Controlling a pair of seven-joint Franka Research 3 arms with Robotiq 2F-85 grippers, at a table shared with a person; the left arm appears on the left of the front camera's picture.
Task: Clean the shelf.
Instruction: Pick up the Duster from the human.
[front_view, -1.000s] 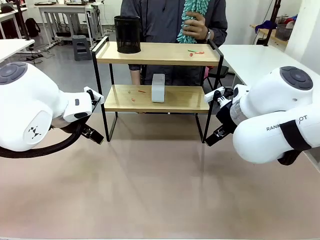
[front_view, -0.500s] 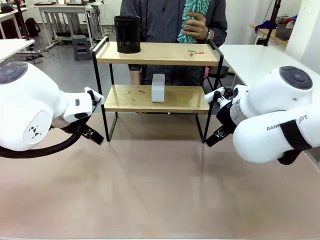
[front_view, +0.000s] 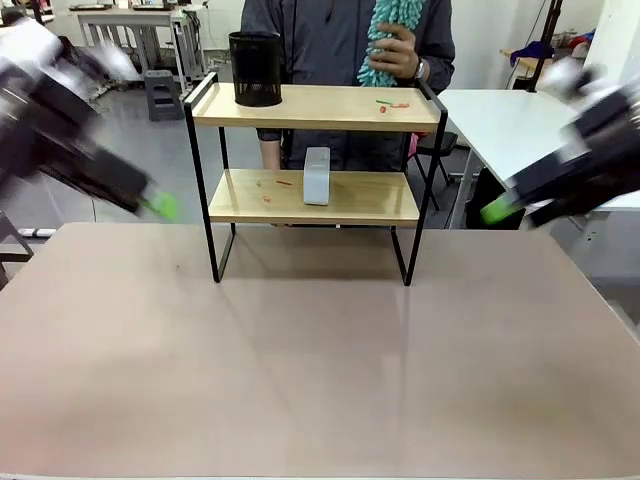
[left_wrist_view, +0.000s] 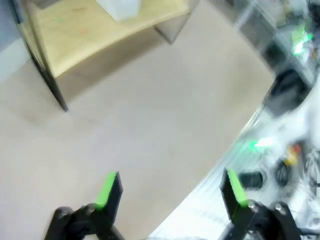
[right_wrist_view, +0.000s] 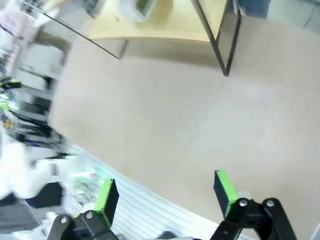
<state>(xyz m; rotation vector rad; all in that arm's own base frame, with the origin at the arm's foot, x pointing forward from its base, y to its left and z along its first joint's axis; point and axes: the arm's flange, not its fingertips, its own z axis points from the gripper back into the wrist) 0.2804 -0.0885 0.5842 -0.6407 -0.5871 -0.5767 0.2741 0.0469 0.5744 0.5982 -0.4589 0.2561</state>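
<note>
The shelf (front_view: 315, 108) stands at the table's far middle, two wooden boards in a black frame. Small red and green scraps (front_view: 392, 103) lie on the upper board, and a few more on the lower board (front_view: 350, 200). Behind it a person holds a teal fluffy duster (front_view: 388, 40). My left gripper (front_view: 158, 206) is a blur left of the shelf, apart from it. My right gripper (front_view: 497, 210) is blurred at the right. Both stand open with nothing between them, as the left wrist view (left_wrist_view: 170, 192) and right wrist view (right_wrist_view: 165, 195) show above the table.
A black mesh cup (front_view: 255, 68) stands on the upper board's left end. A white box (front_view: 317, 175) sits mid lower board, also seen at the top of the wrist views (left_wrist_view: 120, 7) (right_wrist_view: 142, 7). The tan tabletop (front_view: 320, 360) stretches in front of the shelf.
Both arms have swung up and outward from beside the shelf's legs and now show as motion blur. The shelf, cup and box have not moved.
</note>
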